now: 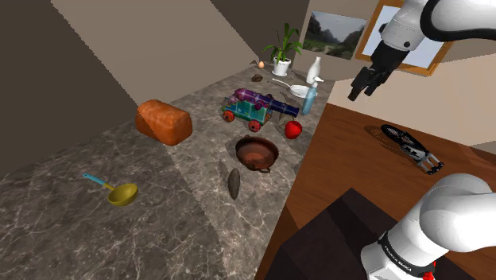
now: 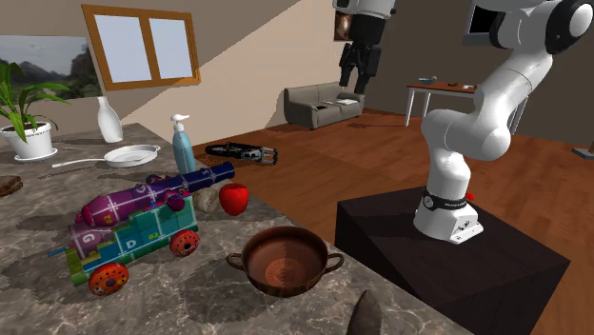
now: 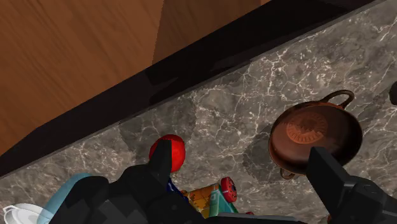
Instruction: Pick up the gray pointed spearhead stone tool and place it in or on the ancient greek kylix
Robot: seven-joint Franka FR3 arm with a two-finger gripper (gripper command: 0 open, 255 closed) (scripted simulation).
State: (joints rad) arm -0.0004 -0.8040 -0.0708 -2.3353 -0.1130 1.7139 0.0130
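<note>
Gripper [image 1: 362,91] hangs high above the counter with its two fingers spread apart and nothing between them, well away from the kylix [image 1: 256,152] and on the apple's [image 1: 293,128] side of it. The spearhead [image 1: 234,183] lies flat on the marble just beside the kylix, on the side opposite to the apple, and it does not touch the bowl. The risks probably come from this closeness and from the shape of the stone. It looks thin and tapered, so the fingers may slide off its sloped faces, or press on the counter [image 1: 191,231] before they close. If the descent is a little off toward the kylix, one finger could strike its rim or handle and push it. A weak grasp may also turn the stone, and then it could drop outside the bowl or knock the rim.
</note>
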